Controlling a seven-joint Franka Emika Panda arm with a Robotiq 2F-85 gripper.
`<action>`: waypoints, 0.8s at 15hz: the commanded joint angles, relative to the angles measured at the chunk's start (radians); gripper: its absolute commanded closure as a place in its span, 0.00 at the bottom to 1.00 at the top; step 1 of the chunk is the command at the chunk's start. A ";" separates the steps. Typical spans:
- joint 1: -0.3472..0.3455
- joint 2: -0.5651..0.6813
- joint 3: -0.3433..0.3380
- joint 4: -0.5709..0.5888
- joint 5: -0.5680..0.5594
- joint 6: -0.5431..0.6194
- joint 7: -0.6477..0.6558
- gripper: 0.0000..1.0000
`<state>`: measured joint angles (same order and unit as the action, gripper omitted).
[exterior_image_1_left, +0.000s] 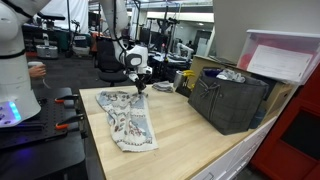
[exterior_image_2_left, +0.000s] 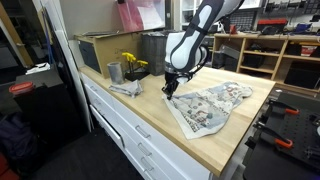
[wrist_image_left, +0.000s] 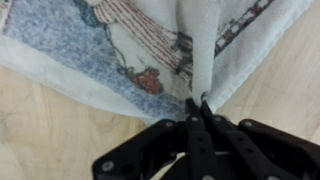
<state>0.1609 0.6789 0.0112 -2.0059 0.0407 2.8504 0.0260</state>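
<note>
A patterned cloth with blue, red and white print lies spread on the light wooden tabletop; it also shows in an exterior view. My gripper stands over the cloth's far corner, near the table's back edge. In the wrist view the gripper is shut on a pinched fold of the cloth, which rises as a white ridge between the fingertips. The rest of the cloth lies flat on the wood.
A dark storage bin with a white lidded box above it stands at the table's side. A metal cup, a yellow item and a grey rag sit near the table's corner. Drawers line the front.
</note>
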 joint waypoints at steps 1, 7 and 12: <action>0.031 0.001 0.006 0.048 -0.024 0.008 0.037 0.99; 0.064 -0.016 0.029 0.079 -0.024 0.000 0.027 0.71; 0.024 -0.084 0.073 0.006 0.006 0.008 0.008 0.42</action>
<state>0.2256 0.6667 0.0533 -1.9262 0.0407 2.8505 0.0275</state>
